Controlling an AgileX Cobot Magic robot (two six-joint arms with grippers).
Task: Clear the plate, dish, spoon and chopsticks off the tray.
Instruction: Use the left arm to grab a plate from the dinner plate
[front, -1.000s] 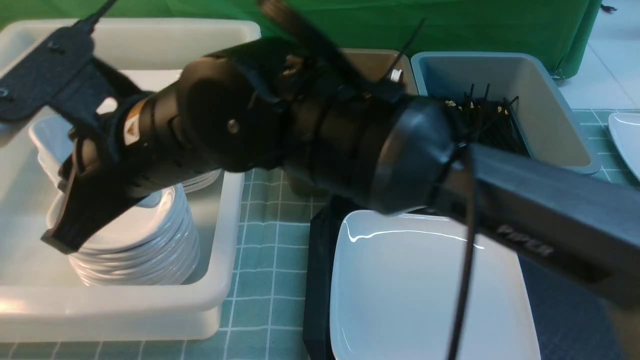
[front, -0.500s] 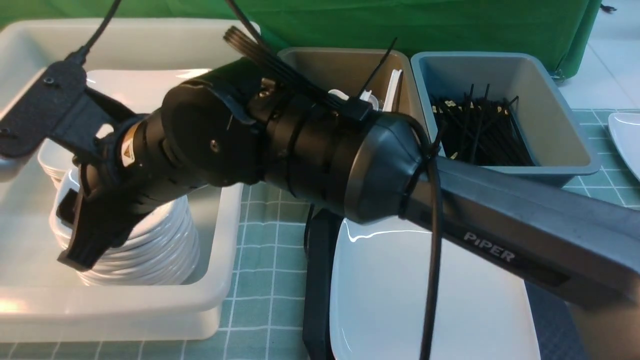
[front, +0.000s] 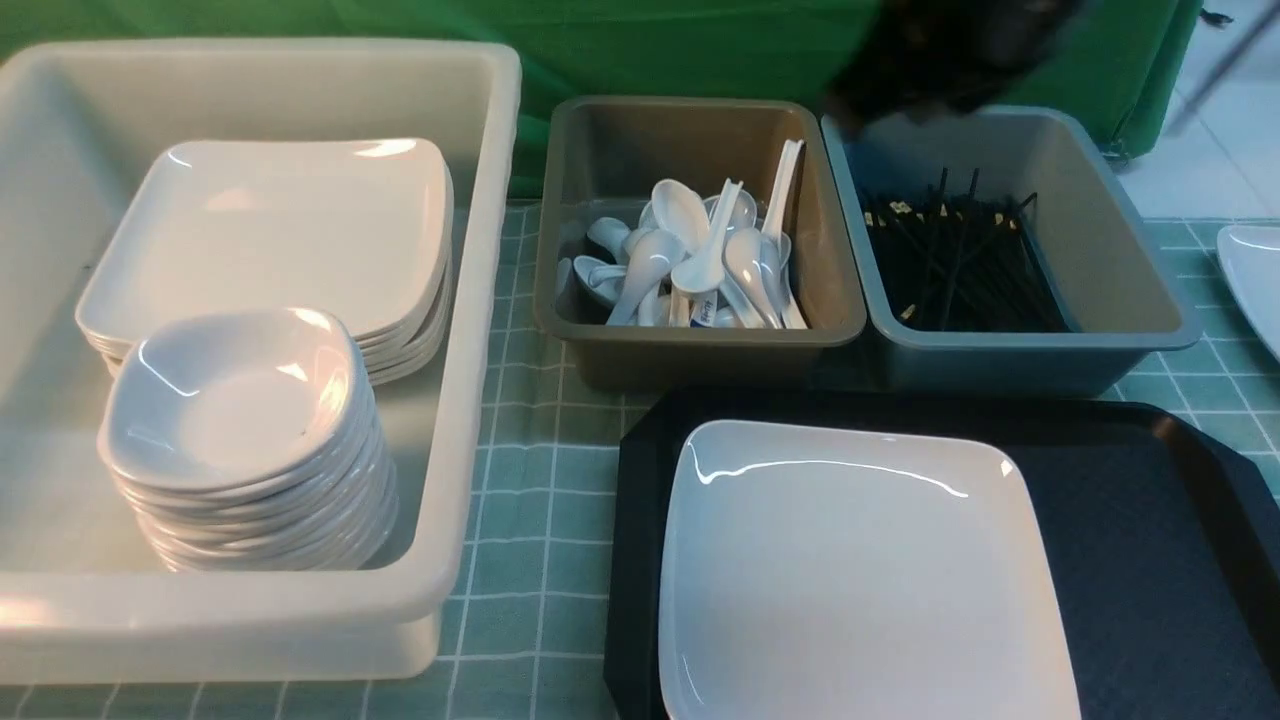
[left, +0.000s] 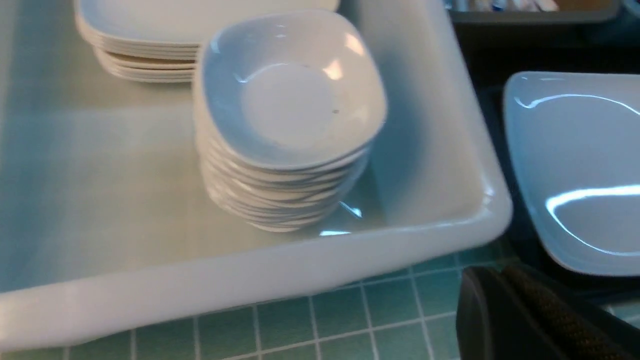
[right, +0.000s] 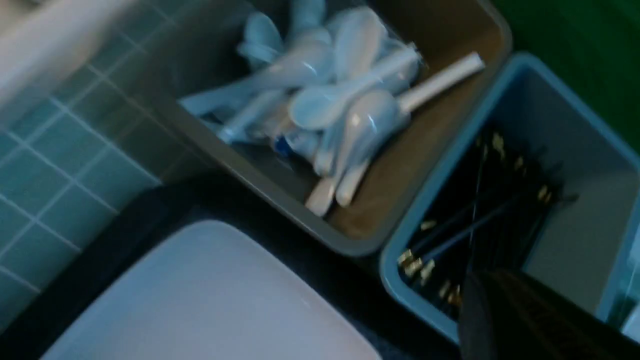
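Flat on the tray (front: 1150, 500), near right: the plate (front: 860, 580). Of left gripper (left: 520, 320) and right gripper (right: 520, 315), one dark finger each showing; cannot tell how open.

table (front: 520, 520): green grid cloth
left: white bin (front: 478, 300)
back centre: brown bin (front: 700, 337), grey-blue bin (front: 1010, 347), side by side
front right: tray (front: 1150, 520)
right edge: white dish (front: 1255, 280), cropped

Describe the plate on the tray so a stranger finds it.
Find the black tray in front of the spoon bin. The plate lies on its left part, a single big white square, unlike those stacked in the white tub.
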